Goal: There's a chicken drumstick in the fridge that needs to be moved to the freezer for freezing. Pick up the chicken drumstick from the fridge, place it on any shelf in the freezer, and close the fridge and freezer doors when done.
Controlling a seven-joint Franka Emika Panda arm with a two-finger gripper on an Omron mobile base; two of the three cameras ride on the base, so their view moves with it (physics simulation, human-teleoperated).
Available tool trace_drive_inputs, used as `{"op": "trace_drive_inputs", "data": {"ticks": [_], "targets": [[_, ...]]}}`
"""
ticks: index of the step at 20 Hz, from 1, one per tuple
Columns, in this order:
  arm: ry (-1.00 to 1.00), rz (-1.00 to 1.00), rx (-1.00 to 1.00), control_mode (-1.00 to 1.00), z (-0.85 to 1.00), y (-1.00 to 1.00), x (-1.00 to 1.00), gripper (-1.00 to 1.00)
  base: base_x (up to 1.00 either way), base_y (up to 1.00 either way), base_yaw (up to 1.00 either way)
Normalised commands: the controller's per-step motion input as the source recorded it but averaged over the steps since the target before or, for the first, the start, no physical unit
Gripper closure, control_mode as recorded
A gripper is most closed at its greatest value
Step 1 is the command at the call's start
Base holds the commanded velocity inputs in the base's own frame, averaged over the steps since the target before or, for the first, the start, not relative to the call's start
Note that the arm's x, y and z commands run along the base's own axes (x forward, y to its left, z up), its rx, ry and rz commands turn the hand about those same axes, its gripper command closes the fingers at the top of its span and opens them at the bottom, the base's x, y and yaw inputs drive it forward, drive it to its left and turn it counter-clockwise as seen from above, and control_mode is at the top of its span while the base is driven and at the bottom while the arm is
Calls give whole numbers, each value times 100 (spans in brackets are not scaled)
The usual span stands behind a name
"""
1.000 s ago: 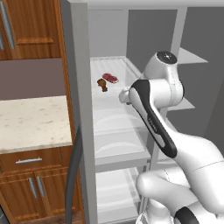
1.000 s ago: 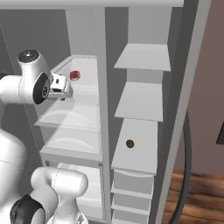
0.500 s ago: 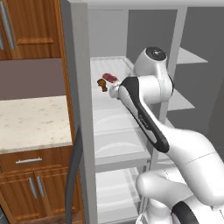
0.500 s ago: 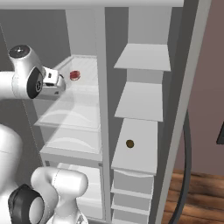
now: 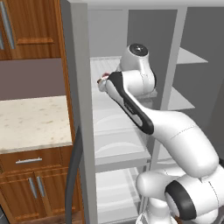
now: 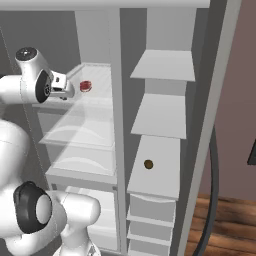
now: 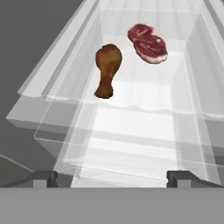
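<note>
Reaching for the drumstick, hand wide open and empty.
The chicken drumstick lies near the clear shelf's front edge in the fridge, just beside the raw meat slab; my gripper could nudge either, or snag the shelf's rim.

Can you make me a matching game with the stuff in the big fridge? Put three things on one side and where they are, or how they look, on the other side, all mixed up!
Things:
1. brown club-shaped chicken drumstick
2. flat red and pink slab of raw meat
3. small round brown thing

Places:
A. on a solid white shelf in the narrow compartment
B. lying on the clear shelf, nearest the open gripper
C. further back on that clear shelf, beside the drumstick

Pairs: 1-B, 2-C, 3-A
</note>
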Motion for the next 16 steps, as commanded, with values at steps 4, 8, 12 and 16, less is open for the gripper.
{"op": "trace_drive_inputs", "data": {"ticks": [4,8,12,16], "targets": [[1,0,0,-100,0,21,61,-100,0,0,0],[4,0,0,-100,-2,14,59,-100,0,0,0],[4,0,1,-100,-12,16,55,-100,0,0,0],[5,0,1,-100,-24,22,48,-100,0,0,0]]}}
